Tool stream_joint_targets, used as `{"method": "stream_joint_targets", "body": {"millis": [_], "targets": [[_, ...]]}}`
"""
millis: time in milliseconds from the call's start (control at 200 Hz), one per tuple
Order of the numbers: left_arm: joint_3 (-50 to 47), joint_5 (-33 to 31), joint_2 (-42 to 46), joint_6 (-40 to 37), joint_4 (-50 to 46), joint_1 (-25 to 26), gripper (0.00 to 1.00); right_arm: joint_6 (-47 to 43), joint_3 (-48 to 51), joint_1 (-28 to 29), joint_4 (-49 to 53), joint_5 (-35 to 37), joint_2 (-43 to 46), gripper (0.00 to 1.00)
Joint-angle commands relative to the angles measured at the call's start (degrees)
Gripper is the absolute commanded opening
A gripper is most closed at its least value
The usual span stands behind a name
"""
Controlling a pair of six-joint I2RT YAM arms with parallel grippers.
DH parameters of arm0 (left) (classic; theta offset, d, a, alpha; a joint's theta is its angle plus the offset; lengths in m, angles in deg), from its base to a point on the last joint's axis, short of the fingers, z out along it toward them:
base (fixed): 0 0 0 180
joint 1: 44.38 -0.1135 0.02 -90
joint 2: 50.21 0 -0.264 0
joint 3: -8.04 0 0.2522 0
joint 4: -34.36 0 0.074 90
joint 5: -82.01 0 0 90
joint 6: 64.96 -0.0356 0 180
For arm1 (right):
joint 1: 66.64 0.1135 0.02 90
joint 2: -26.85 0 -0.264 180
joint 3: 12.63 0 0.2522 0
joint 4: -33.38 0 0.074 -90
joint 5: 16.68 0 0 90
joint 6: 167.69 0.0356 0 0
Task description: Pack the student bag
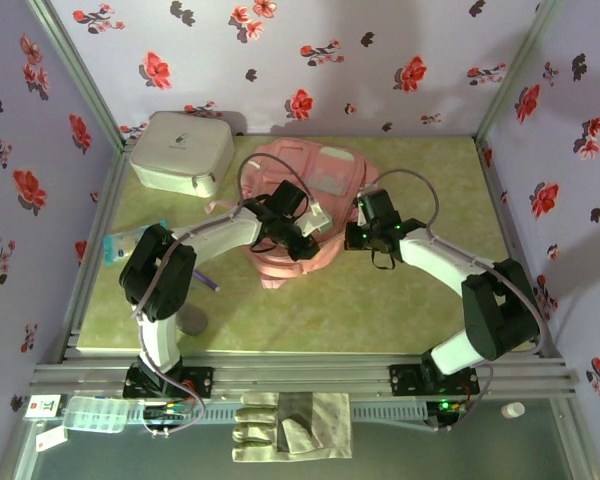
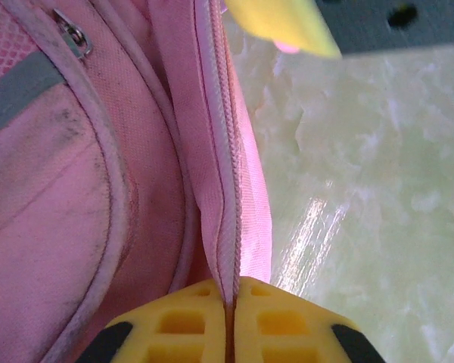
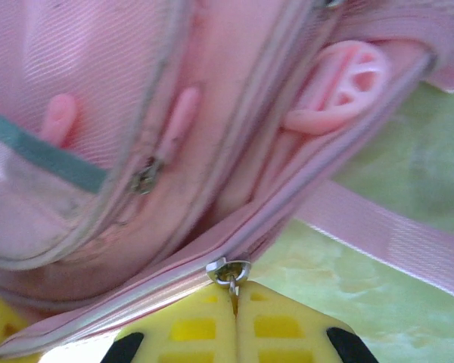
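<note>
1. The student bag [image 1: 325, 165] lies at the middle of the table [image 1: 380, 310], between both arms
2. The left pincer [image 2: 231, 299] is closed, gripping the student bag by its zip edge [image 2: 223, 189]
3. The right pincer [image 3: 234, 299] is closed on a metal zip pull [image 3: 228, 271]

Pale green marbled table [image 1: 400, 300]. Holds pink student bag [image 1: 330, 165] at centre, toward far side, lying flat. Carries white-grey zip case [image 1: 180, 152] in far-left corner, near bag but not touching. Also bears small light-blue item [image 1: 125, 245] at left edge, too small to identify.
</note>
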Motion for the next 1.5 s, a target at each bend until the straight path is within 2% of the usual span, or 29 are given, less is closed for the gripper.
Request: {"method": "stream_joint_targets", "body": {"millis": [0, 160, 450, 555, 660, 725, 760, 835, 940, 1100, 1225, 1355, 1420, 1495], "targets": [[-2.6, -1.8, 4.2, -2.0, -4.9, 0.1, 0.06, 0.9, -1.4, -2.7, 0.4, 6.8, -1.5, 0.03], [-5.5, -2.0, 6.8, -1.5, -5.4, 0.0, 0.03, 0.1, -4.6, -5.4, 0.7, 9.4, -6.3, 0.03], [-8.2, -1.5, 8.6, -0.6, -6.1, 0.2, 0.03, 0.5, -11.0, -6.0, 4.5, 25.5, -11.9, 0.06], [-8.9, -0.6, 9.2, -1.1, -6.3, 0.6, 0.03, 1.8, -12.2, -6.4, 5.9, 28.1, -13.2, 0.07], [-9.0, -0.3, 9.7, -1.1, -6.3, 0.9, 0.06, 2.3, -12.4, -6.4, 6.8, 24.3, -12.8, 0.09], [-8.6, -0.2, 10.0, 0.2, -5.3, 1.0, 0.12, 2.7, -10.5, -6.4, 5.5, 17.4, -10.2, 0.16], [-8.2, -0.1, 10.3, 0.8, -4.6, 1.2, 0.18, 2.8, -9.4, -6.4, 4.6, 14.1, -8.3, 0.21], [-6.7, -0.1, 11.2, 2.1, -3.8, 1.3, 0.40, 3.5, -7.3, -6.4, 4.2, 8.4, -3.6, 0.35], [-3.8, -1.7, 12.6, 2.2, -4.9, 1.3, 0.52, 4.4, -4.8, -6.4, 4.1, 5.1, 2.6, 0.48], [-0.8, -11.3, 12.4, -1.7, -6.9, 1.4, 0.73, 5.7, -1.4, -6.4, 4.4, 6.2, 8.8, 0.64], [4.1, -17.6, 7.9, -7.5, -12.7, 1.4, 0.76, 6.5, 1.0, -6.4, 3.1, 5.5, 11.5, 0.71], [6.6, -24.2, 3.6, -15.5, -14.5, 1.5, 0.76, 7.2, 3.0, -6.4, 0.7, 4.3, 13.3, 0.76], [7.9, -25.0, 1.3, -17.9, -14.2, 1.5, 0.76, 7.6, 3.5, -6.4, 0.3, 4.1, 13.8, 0.78], [10.3, -23.1, -1.8, -19.0, -14.6, 1.7, 0.74, 7.8, 3.8, -6.4, -0.3, 3.9, 14.0, 0.80]]}}
